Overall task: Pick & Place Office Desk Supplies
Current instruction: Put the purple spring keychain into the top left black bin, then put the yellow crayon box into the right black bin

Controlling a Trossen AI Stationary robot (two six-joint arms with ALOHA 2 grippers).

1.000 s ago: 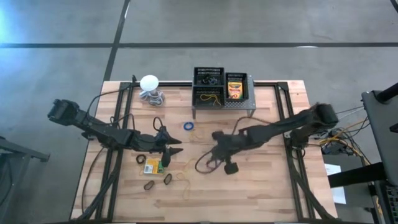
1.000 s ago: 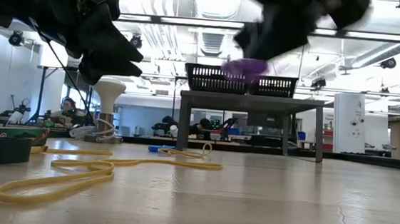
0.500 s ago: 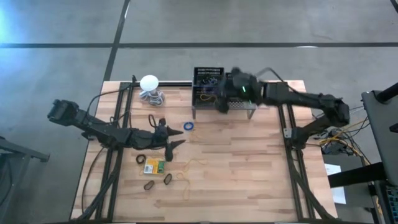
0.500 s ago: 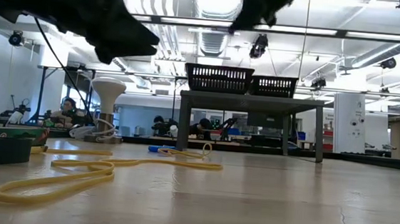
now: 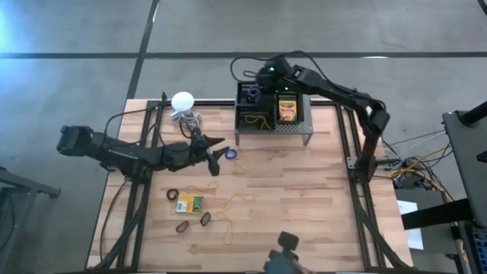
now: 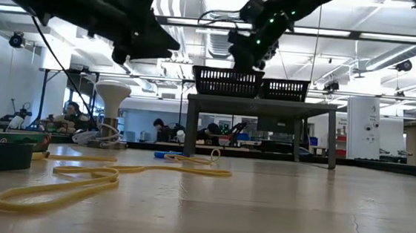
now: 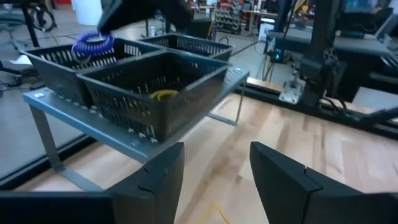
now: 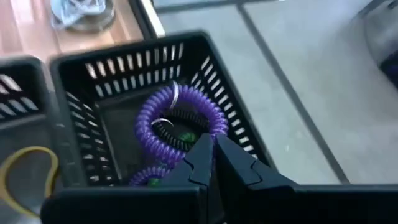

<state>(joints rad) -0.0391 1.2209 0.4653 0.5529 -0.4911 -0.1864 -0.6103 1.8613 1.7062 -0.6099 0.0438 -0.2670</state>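
Observation:
On the grey stand (image 5: 274,131) sit small black mesh bins. My right gripper (image 8: 210,148) is over the far-left bin (image 5: 245,86), shut on a purple coiled loop (image 8: 180,115). A second purple coil (image 8: 148,175) lies on that bin's floor. A yellow band (image 5: 259,119) lies in the near-left bin, and a crayon box (image 5: 287,112) in the right bin. My left gripper (image 5: 218,152) hovers open above the table beside a blue loop (image 5: 230,154), pointing at the stand. Another crayon box (image 5: 189,203) lies flat on the table. My right gripper pinches the purple coil's ring at one spot on its rim (image 8: 200,132) between its two fingertips. The fingers slant down from above. The coil hangs in the mouth of the far-left bin; whether it touches the bin's floor I cannot tell.
A white ball with a coiled cord (image 5: 183,103) stands at the far left. A loose yellow band (image 5: 228,202) and dark loops (image 5: 183,226) (image 5: 205,219) (image 5: 173,195) lie near the crayon box. A dark shape (image 5: 285,257) shows at the near edge. Bare wood lies to the right.
My right gripper has swung quickly from the table's middle up and toward the far edge, carrying the purple coil over the stand's far-left bin. My left gripper has moved toward the far edge and risen a little, turning toward the stand, and has stayed open.

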